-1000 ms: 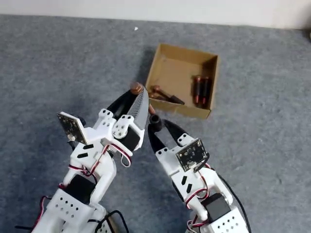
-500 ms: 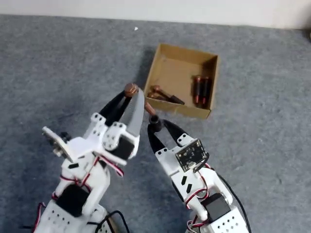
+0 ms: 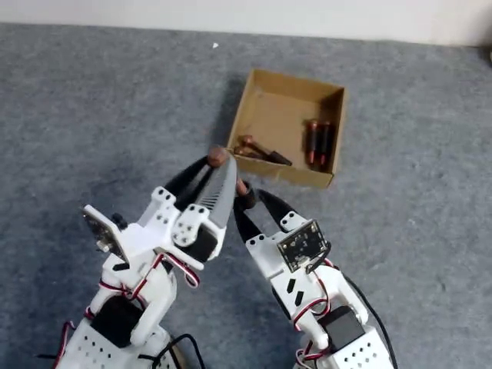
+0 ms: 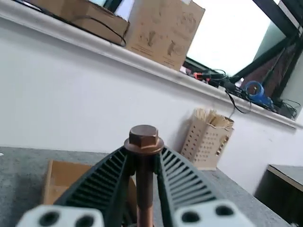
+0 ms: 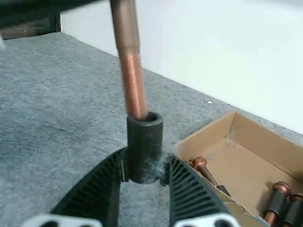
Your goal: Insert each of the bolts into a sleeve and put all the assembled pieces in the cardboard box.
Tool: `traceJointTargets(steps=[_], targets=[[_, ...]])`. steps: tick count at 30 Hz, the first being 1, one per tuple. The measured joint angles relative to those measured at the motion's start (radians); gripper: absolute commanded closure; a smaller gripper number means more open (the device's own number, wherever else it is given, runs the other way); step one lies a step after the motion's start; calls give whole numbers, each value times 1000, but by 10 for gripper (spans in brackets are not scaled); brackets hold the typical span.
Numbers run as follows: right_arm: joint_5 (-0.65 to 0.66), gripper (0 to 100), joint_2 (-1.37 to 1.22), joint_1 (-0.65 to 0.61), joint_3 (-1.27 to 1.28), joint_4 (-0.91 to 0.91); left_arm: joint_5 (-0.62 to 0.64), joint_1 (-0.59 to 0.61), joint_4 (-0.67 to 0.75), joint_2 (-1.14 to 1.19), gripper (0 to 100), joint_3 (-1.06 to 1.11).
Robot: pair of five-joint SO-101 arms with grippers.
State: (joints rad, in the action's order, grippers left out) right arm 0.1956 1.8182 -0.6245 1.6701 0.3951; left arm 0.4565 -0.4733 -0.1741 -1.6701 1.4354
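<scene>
My left gripper [image 3: 214, 164] is shut on a copper bolt [image 3: 218, 157], head up; its hex head [image 4: 143, 136] pokes out above the ribbed fingers [image 4: 102, 184]. My right gripper [image 3: 247, 203] is shut on a black sleeve [image 5: 144, 145], held upright just in front of the cardboard box [image 3: 286, 178]. The bolt's shaft [image 5: 130, 71] slants down to the sleeve's open top, its tip right at the mouth. Inside the box lie two assembled pieces [image 3: 319, 144] on the right and two more pieces on the left.
Grey carpet [image 3: 115, 100] stretches all around the box and both arms. A white wall [image 3: 254, 15] runs along the far edge. In the left wrist view, a slotted beige holder [image 4: 208, 142] stands against the wall.
The left arm has swung its wrist and brought the bolt back a little, so its tip now meets the sleeve's mouth. The right arm has held still.
</scene>
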Motion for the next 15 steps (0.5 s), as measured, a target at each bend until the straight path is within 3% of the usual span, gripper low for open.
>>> traceJointTargets(steps=[15], targets=[[2, 993, -2, 2, 0, 2, 0, 11, 28, -15, 994, 57]])
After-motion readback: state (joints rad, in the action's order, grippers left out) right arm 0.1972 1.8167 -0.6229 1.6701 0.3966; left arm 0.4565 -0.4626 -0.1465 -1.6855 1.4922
